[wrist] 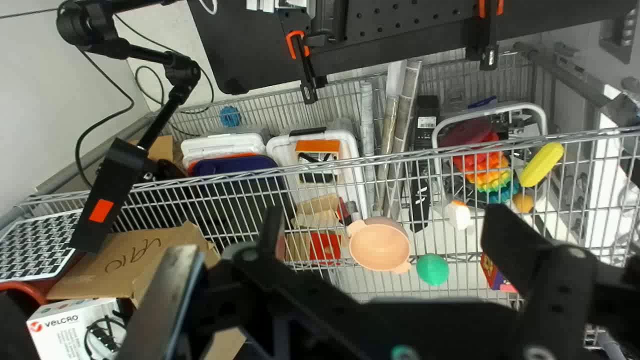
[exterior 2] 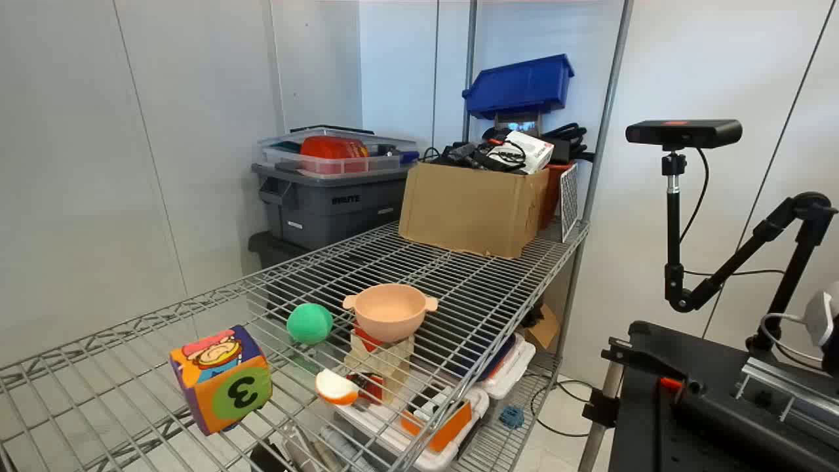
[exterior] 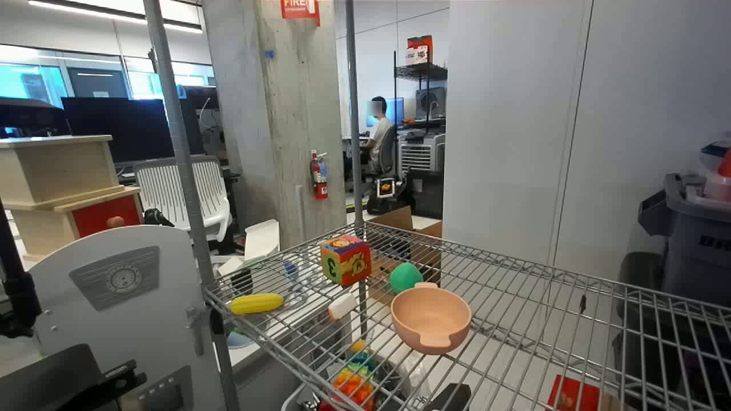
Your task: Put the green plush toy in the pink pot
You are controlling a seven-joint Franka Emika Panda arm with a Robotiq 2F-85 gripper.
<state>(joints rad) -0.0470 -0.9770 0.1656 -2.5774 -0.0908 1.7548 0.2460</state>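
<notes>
The fingers (wrist: 515, 245) are spread wide, with a broad gap between their tips. Seen from the wrist, the pink pot (wrist: 379, 246) and the green plush toy (wrist: 432, 269) appear within that gap.

The toy rests on the wire bench (exterior: 502, 255), outside the pot and just beside it; a narrow space separates the two. The pot stands upright, mouth facing up.

The multicoloured cube (exterior 2: 223, 380) sits on the opposite side of the toy, placing the toy between cube and pot. A white-and-orange piece (exterior 2: 336, 387) lies near these. The yellow banana-shaped item (exterior: 256, 303) lies well apart from the pot, near a corner of the bench. A cardboard box (exterior 2: 468, 206) occupies the opposite end.
</notes>
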